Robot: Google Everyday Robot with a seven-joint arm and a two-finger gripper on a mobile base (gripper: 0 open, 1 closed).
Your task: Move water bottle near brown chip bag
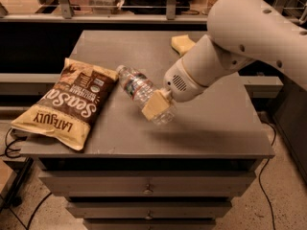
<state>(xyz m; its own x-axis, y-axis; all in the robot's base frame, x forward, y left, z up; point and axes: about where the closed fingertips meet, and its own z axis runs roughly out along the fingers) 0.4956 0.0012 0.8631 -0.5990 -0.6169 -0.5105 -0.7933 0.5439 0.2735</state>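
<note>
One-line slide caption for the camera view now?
The tool, shut on the water bottle, holds it tilted over the table, cap end close to the brown chip bag; yellow sponge behind.

A lab-like workspace: cables [9,146] trail on speckled floor [288,198] beside the grey drawer cabinet [144,183], a metal rail [120,18] behind it, the gripper [156,105] clasping the water bottle [135,84] over its top.
</note>
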